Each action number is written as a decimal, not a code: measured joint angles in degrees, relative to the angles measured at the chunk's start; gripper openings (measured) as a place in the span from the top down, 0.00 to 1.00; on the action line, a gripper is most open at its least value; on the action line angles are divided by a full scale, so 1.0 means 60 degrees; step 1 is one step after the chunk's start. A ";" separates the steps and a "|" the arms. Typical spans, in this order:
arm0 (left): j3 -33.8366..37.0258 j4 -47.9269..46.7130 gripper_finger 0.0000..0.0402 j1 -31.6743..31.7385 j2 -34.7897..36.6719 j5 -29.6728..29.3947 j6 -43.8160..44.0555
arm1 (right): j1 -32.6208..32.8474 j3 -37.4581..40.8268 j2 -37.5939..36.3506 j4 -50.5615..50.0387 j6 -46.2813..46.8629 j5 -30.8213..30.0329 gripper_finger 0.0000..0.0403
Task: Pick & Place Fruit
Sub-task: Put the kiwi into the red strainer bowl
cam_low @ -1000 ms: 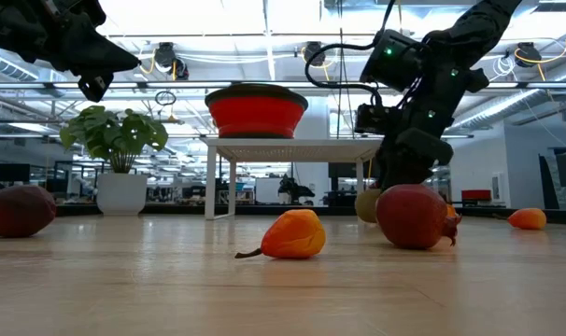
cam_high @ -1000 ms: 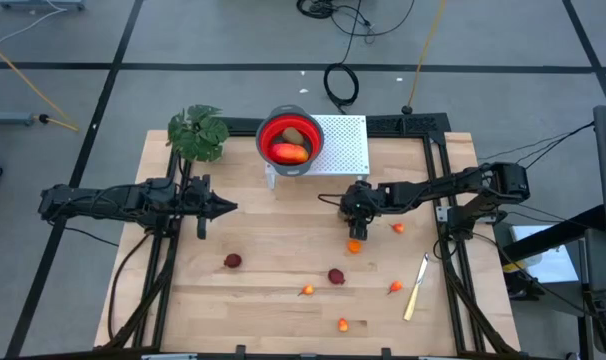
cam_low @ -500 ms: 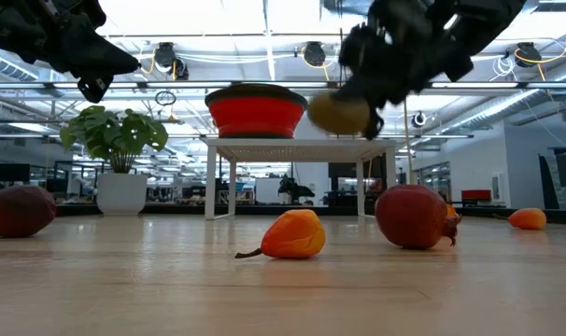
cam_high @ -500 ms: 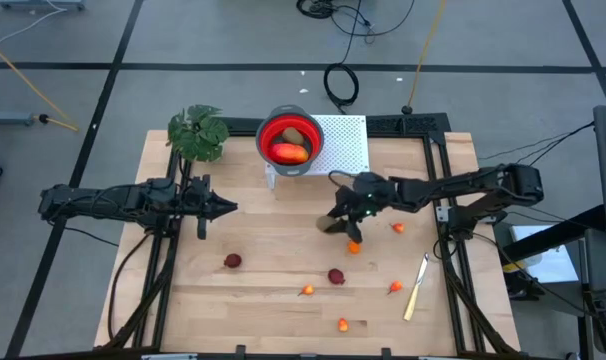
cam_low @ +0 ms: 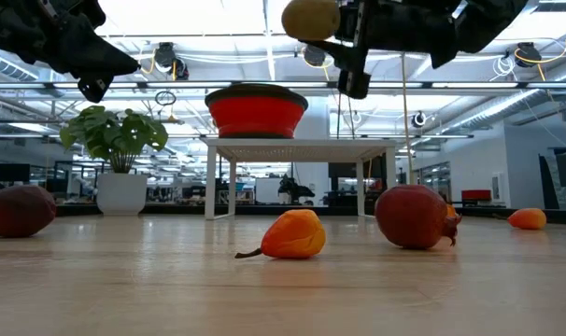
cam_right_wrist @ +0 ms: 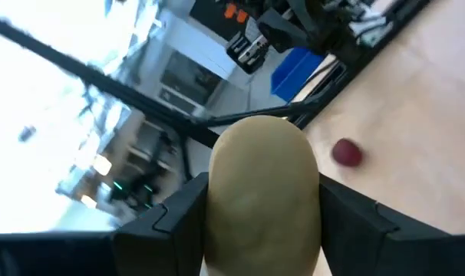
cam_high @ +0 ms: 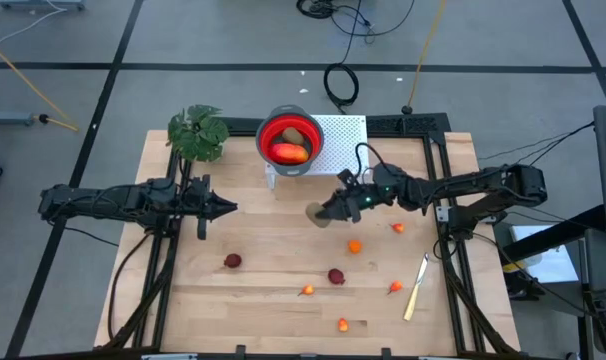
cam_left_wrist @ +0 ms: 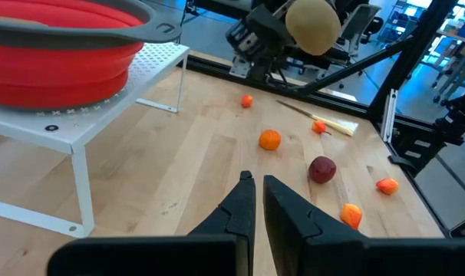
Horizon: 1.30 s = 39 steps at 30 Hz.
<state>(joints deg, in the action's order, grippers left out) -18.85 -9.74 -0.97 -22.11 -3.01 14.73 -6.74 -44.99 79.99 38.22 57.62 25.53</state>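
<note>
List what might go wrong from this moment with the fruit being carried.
1. The right pincer holds the olive-brown fruit high above the table; if the grip slips, it would likely drop and roll among the loose fruit.
2. The red bowl on the white stand already holds fruit, so the new one might bounce out.

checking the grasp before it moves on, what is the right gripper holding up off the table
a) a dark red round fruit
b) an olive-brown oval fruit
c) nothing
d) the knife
b: the right gripper is shut on the olive-brown oval fruit, lifted well above the table.
</note>
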 joint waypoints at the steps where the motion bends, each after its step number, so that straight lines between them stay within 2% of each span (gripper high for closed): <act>1: 0.0000 0.0000 0.94 0.0000 0.0000 0.0001 -0.0005 | 0.0000 0.0000 0.0000 0.0078 0.0500 -0.0003 0.52; 18: 0.0000 0.0004 0.94 0.0000 0.0000 0.0000 -0.0005 | 0.0000 0.0000 -0.0004 0.0596 0.5970 -0.0032 0.50; 39: 0.0000 0.0011 0.94 0.0000 0.0000 -0.0004 -0.0257 | -0.0004 0.0000 -0.0004 0.0596 0.6293 -0.0032 0.49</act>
<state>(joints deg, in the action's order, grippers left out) -18.85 -9.67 -0.97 -22.11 -3.03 13.19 -6.76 -44.99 79.96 41.80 95.37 25.34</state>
